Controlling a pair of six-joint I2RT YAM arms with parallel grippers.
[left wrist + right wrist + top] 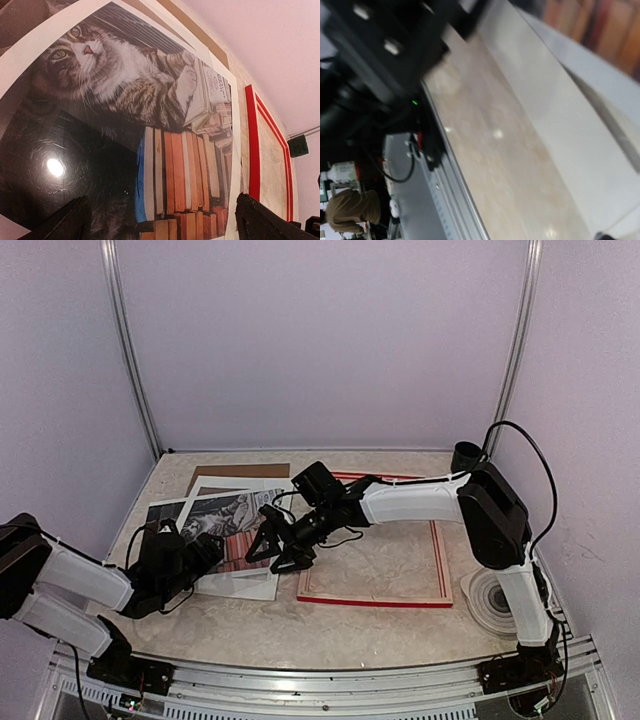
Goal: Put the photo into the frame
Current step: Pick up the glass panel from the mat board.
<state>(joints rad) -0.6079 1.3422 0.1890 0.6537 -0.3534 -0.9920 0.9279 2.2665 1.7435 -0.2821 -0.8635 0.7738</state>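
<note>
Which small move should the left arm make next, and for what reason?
Probably lower the left gripper and close it on the near edge of the photo. Its jaws stand open over the photo, which lies beside the frame, not in it.

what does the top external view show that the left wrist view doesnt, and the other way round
Only the top external: the right arm whole and most of the left, the right gripper between the photo and the frame, the frame's full outline with table showing through it, and a roll of tape.
Only the left wrist: the print's detail, meaning the cat's face, the book spines and a glare spot, plus the left gripper with its fingers wide apart.
Both: the photo, the red frame and the brown board.
</note>
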